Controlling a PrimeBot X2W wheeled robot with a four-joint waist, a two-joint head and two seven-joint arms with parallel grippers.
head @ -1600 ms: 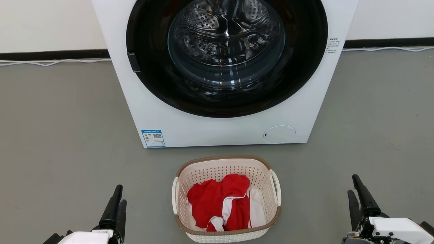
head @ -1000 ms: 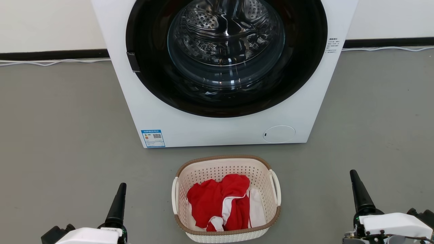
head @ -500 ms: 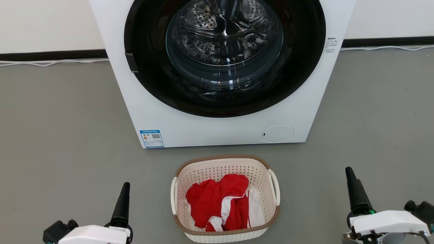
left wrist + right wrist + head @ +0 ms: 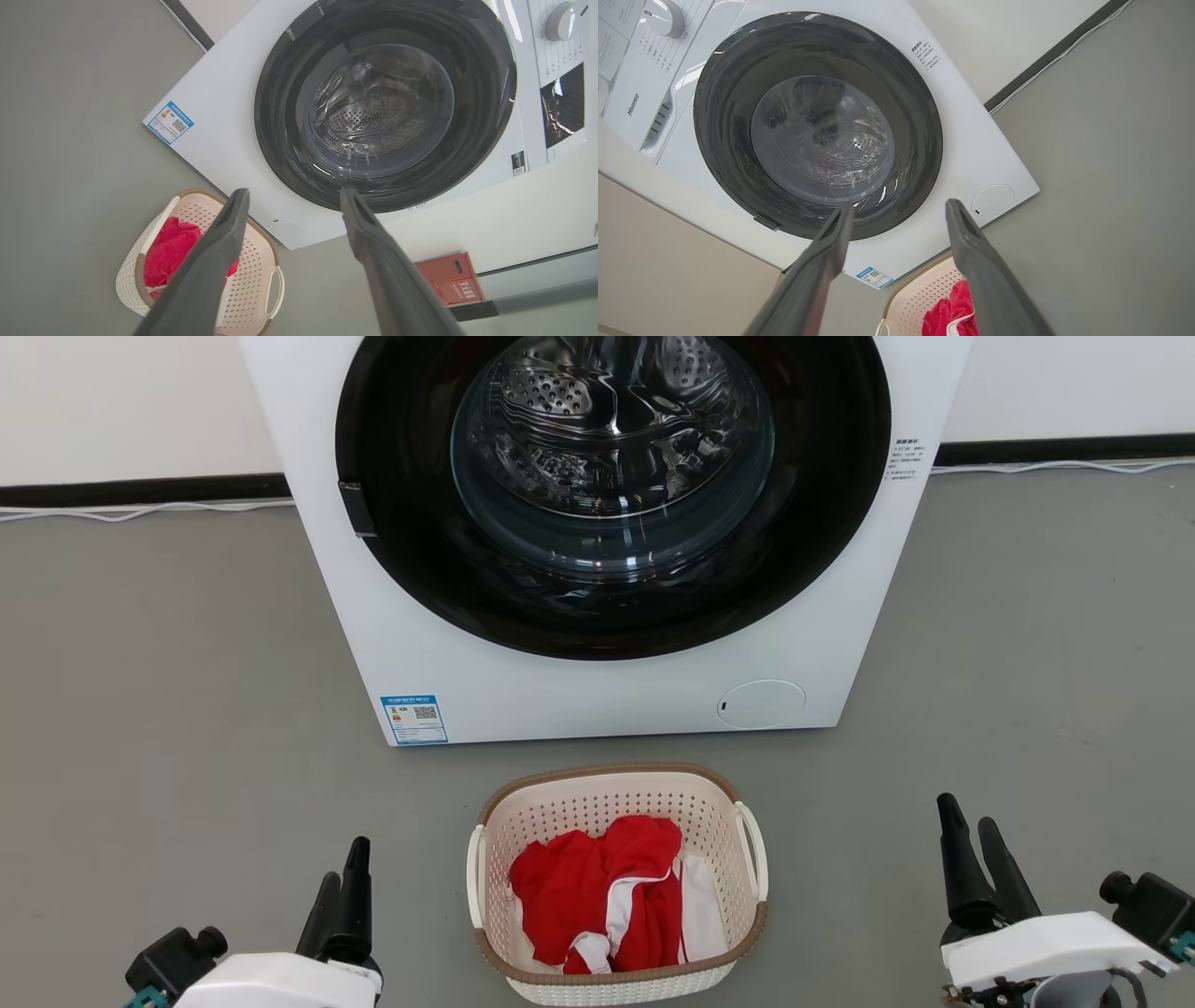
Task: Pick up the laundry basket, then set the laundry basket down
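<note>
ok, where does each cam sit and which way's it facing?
Head: on the head, facing forward and down at washing machine and laundry basket; left gripper lower left, right gripper lower right.
Left wrist: along its own spread fingers, toward the machine door; basket lower left.
Right wrist: along its own spread fingers, toward the door; basket at bottom edge.
Shared: all see machine and basket.
</note>
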